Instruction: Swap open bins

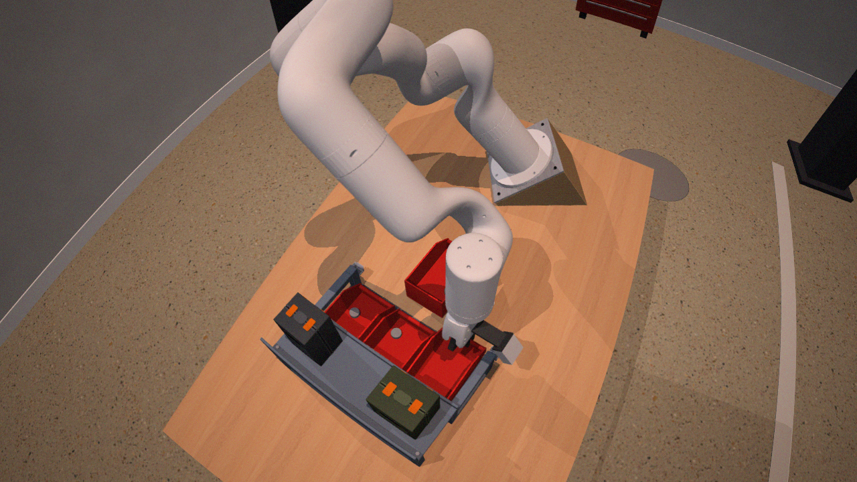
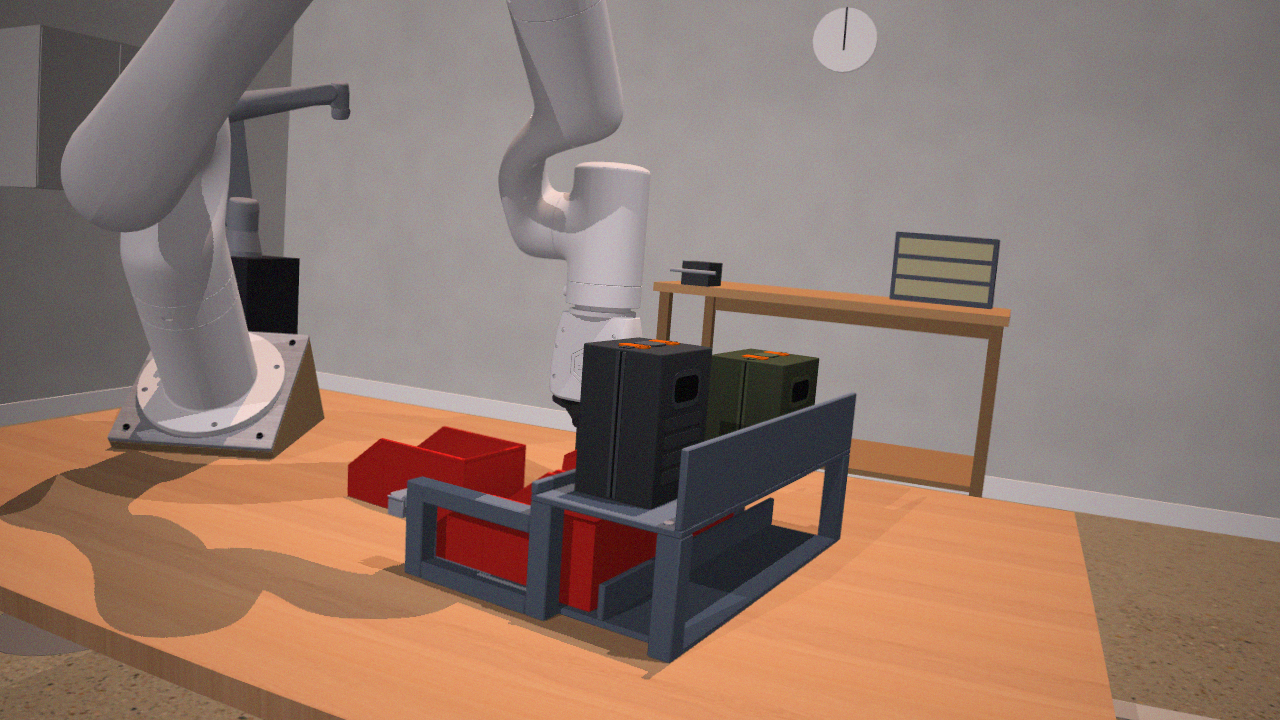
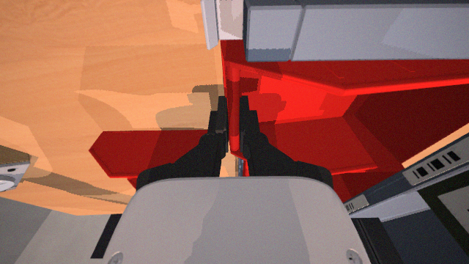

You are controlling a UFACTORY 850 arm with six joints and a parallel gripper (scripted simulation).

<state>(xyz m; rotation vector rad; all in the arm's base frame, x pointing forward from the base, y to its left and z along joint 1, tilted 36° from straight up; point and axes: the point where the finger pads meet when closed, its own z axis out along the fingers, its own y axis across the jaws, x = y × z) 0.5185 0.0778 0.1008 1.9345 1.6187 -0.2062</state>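
Note:
My gripper [image 1: 453, 345] [image 3: 233, 108] is shut on the low front wall of the right-hand red bin [image 1: 442, 367] [image 3: 308, 99]. No parts show in this bin. Its front stands a little raised in the shelf [image 1: 359, 367] [image 2: 760, 465] [image 3: 348, 33]; whether its rear end rests on the shelf floor is hidden. Another red bin [image 1: 424, 294] [image 2: 494, 470] [image 3: 128, 154] stands on the table [image 1: 587, 287] in front of the shelf; the arm hides part of its inside. The left bin [image 1: 366, 298] and middle bin [image 1: 407, 353] sit in the shelf, each showing a round grey part.
A dark case [image 1: 299, 323] [image 2: 604, 429] and a green case [image 1: 413, 413] [image 2: 760, 389] stand on the shelf's upper board, behind the bins. The green case is close behind the held bin. A side rail [image 1: 473, 377] of the shelf runs along the held bin's outer side.

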